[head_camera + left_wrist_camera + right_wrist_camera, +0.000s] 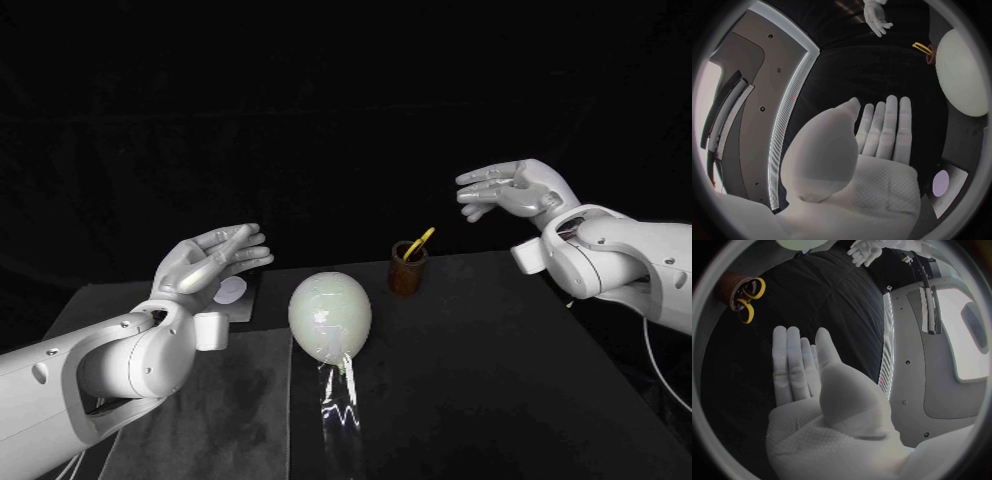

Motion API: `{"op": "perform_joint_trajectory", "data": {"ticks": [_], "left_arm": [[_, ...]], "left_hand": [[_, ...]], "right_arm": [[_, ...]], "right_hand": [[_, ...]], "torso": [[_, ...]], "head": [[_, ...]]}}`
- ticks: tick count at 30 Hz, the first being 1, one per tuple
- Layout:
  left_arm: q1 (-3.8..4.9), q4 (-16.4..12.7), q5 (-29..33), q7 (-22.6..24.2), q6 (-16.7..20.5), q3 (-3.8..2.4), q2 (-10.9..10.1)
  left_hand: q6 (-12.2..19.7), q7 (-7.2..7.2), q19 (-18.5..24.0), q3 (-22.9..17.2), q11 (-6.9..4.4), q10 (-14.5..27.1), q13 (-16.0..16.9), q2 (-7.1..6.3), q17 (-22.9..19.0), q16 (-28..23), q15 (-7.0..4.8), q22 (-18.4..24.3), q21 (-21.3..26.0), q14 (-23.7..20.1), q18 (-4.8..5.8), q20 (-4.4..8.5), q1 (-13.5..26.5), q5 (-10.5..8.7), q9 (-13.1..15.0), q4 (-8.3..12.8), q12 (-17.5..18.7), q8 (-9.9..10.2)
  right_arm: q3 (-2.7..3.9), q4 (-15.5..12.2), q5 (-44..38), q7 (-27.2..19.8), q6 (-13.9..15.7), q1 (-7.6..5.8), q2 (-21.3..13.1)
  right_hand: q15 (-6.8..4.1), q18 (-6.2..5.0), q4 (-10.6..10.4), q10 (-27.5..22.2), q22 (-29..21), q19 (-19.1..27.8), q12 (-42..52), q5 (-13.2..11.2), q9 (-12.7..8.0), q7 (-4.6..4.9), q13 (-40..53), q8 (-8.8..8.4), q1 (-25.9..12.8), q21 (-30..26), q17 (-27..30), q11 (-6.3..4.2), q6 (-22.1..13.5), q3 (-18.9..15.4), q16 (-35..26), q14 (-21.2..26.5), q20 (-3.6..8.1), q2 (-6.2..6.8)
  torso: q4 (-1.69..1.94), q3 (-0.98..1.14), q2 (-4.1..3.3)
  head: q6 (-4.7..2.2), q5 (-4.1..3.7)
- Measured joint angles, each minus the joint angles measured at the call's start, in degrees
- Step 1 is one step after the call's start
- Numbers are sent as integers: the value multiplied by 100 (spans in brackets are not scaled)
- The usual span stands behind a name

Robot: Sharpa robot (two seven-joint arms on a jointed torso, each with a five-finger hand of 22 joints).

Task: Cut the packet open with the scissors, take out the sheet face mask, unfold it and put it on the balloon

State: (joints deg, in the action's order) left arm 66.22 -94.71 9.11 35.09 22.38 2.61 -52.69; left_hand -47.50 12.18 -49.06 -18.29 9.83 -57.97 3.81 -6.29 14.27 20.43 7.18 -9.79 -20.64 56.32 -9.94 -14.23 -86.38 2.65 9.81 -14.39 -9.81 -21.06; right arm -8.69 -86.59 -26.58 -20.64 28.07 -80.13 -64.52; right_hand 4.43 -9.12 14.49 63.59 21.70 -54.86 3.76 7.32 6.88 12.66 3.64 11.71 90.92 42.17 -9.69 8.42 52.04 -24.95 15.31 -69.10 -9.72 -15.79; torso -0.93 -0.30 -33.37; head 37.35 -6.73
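Observation:
A pale balloon (330, 312) stands in the middle of the black table (490, 380), with a shiny strip trailing below it; the left wrist view shows the balloon (961, 75) too. Behind it a brown cup (408, 268) holds yellow-handled scissors (420, 243), whose yellow loops (747, 300) appear in the right wrist view. A packet with a pale round mark (231, 291) lies flat behind my left hand, and the packet (945, 185) shows by the palm. My left hand (214, 258) hovers open, fingers straight, left of the balloon. My right hand (512, 190) is raised open at the right, above the table.
A grey mat (216, 400) covers the table's left part, under my left arm. The table's right half is bare black surface.

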Motion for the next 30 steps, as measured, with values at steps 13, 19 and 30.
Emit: {"op": "perform_joint_trajectory", "data": {"ticks": [13,19,30], "left_arm": [[2,38,-2,-9,-125,0,2],[2,42,-3,-18,-142,0,1],[2,47,-3,-35,-140,0,-1]], "left_hand": [[-19,-19,-6,-16,1,-42,-5,-52,17,-1,-3,1,1,4,11,-6,-2,0,-8,-16,32,24],[-20,-20,-20,-16,1,-42,-5,-52,16,-1,-18,2,1,21,15,-21,-2,0,-8,-16,32,24],[-41,-1,-41,-31,1,-41,-4,-52,24,-2,-18,3,2,21,21,-1,-1,0,-9,-32,32,24]], "right_arm": [[-2,797,-2832,572,-107,-48,527],[-2,1097,-3985,854,-154,-42,821],[-13,1185,-5903,1552,-279,17,1131]], "right_hand": [[-82,-109,196,-487,714,152,0,45,-116,-13,-13,-237,-56,1023,-188,42,-51,-8,128,-771,24,99],[-186,-156,183,-814,971,173,0,102,-166,-62,-3,-456,-168,1306,-1771,-53,-192,125,2623,-1049,156,272],[-214,-154,-557,-999,1317,117,0,-358,-178,-229,-4,-671,-638,1409,-2199,-157,-126,3069,3483,-792,201,1805]], "torso": [[3,7,-14],[7,8,-20],[13,1,-34]], "head": [[-15,-23],[-26,-30],[-18,-58]]}}
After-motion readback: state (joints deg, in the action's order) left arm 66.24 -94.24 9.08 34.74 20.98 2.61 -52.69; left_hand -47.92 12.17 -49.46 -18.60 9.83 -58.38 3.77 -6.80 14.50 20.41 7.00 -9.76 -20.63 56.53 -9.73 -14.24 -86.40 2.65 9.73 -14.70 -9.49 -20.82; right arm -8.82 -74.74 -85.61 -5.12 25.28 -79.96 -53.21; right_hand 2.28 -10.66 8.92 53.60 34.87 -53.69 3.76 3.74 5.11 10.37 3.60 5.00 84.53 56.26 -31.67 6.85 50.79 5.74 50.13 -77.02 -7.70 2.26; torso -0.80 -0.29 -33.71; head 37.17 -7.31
